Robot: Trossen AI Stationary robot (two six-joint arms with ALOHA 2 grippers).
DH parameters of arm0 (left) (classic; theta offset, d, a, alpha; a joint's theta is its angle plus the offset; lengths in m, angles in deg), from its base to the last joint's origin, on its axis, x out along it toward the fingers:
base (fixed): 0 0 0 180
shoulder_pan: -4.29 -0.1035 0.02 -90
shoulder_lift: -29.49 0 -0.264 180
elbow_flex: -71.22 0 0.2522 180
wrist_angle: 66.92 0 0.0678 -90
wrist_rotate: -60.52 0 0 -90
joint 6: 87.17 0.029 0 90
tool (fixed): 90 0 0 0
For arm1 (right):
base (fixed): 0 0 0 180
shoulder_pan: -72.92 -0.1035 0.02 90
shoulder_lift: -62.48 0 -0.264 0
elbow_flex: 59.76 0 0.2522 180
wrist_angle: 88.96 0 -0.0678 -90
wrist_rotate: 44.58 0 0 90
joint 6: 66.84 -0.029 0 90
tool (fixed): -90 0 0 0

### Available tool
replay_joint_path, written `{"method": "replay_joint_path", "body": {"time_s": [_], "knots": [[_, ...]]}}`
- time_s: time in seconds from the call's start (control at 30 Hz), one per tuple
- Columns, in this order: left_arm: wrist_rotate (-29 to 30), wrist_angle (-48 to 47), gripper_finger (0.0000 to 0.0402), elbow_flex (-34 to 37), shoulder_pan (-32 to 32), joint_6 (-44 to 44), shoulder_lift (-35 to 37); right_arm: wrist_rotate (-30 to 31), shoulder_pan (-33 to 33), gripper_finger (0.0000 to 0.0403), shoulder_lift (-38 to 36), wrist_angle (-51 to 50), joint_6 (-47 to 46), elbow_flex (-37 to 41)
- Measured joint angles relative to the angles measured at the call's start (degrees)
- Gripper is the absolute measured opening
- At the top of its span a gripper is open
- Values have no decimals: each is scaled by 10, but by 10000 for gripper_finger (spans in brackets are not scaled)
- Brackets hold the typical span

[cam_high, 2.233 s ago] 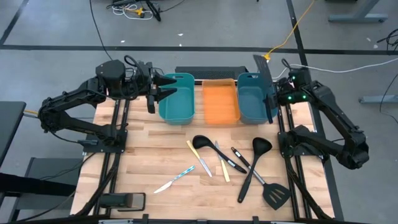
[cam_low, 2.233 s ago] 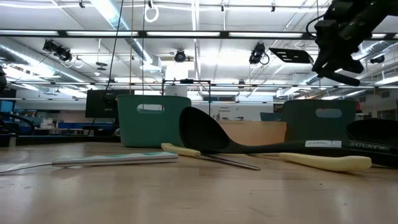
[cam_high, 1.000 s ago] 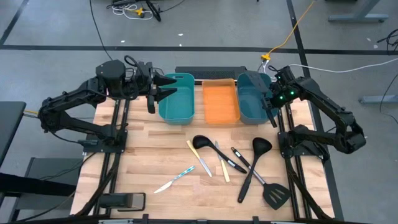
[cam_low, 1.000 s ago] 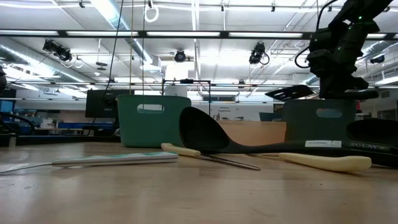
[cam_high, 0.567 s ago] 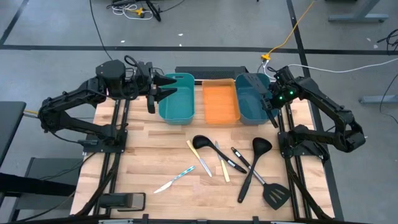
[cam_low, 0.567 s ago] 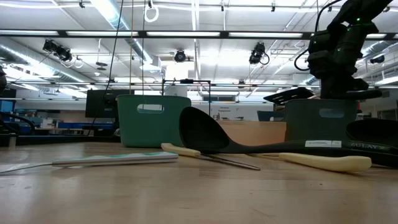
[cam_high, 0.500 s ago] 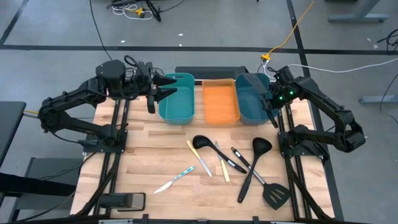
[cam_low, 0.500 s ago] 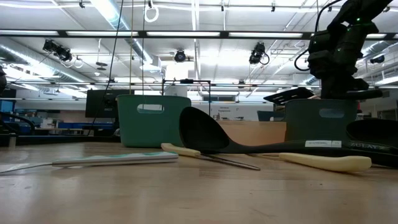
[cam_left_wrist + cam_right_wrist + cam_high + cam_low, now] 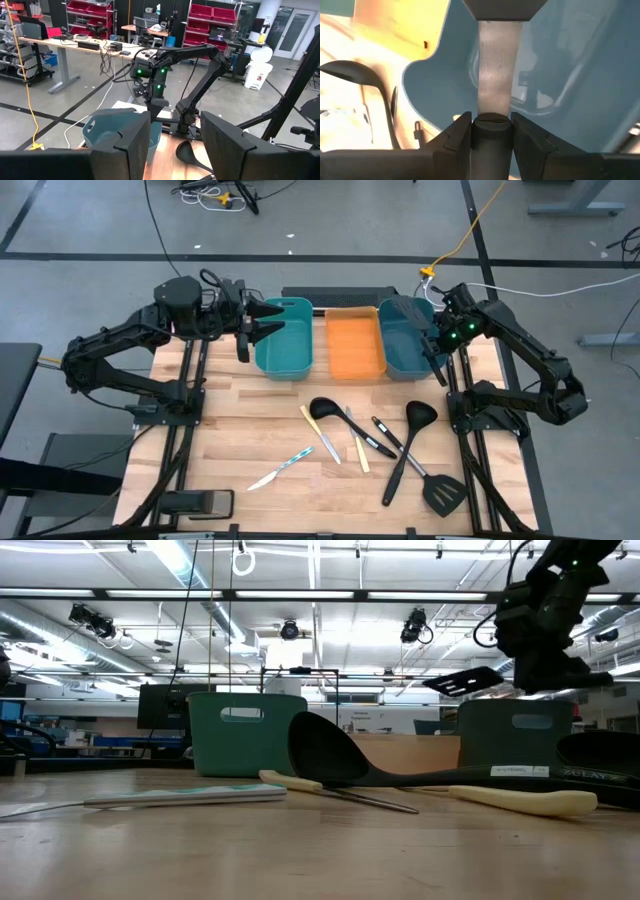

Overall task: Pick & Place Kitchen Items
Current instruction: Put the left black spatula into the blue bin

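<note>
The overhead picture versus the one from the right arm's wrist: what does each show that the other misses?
Only the overhead view shows the left hand waiting by the left bin, and all the knives and ladles spread across the table.

Only the wrist view shows up close the right hand shut on a spatula, its handle clamped between the fingers.

Both show the right bin under that hand and the orange tray.

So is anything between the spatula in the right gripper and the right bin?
Nothing visible. The right gripper holds the spatula over the right bin, whose open inside shows directly beneath it.
</note>
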Motion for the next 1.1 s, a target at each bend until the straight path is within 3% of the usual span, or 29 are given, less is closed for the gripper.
{"method": "replay_joint_path", "body": {"time_s": [0.17, 0.37, 1.1], "knots": [[0, 0, 180, 0, 0, 0, 0, 34, 0, 121, 0, -52, 18, -40], [0, 0, 180, 0, 0, 3, 0, 33, 0, 121, 0, -85, 32, -45], [0, 0, 180, 0, 0, -2, 0, 67, 0, 121, 68, -88, 55, -45]]}}
